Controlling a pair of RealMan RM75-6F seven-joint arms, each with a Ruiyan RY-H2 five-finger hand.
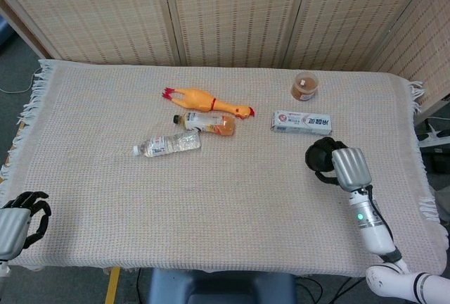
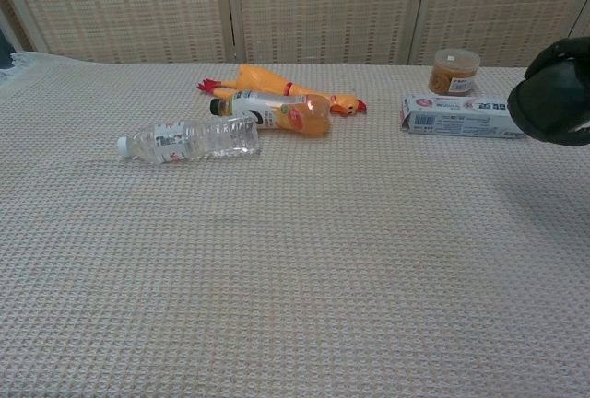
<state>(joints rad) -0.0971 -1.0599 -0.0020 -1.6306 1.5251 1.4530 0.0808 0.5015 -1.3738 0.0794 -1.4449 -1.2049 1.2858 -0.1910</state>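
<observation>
My right hand (image 1: 325,159) (image 2: 556,92) hovers above the cloth at the right, fingers curled around a dark cup, just in front of a white and blue box (image 1: 301,122) (image 2: 466,115). Behind the box stands a small brown jar (image 1: 305,86) (image 2: 454,71). My left hand (image 1: 27,212) hovers at the near left edge of the table, fingers curled, holding nothing. Near the middle lie a yellow rubber chicken (image 1: 207,100) (image 2: 277,85), an orange drink bottle (image 1: 207,123) (image 2: 273,112) and a clear water bottle (image 1: 169,143) (image 2: 192,140).
A beige woven cloth (image 1: 225,198) covers the whole table, fringed at both sides. Wicker screens (image 1: 232,8) stand behind it. The table's right edge lies close to my right arm.
</observation>
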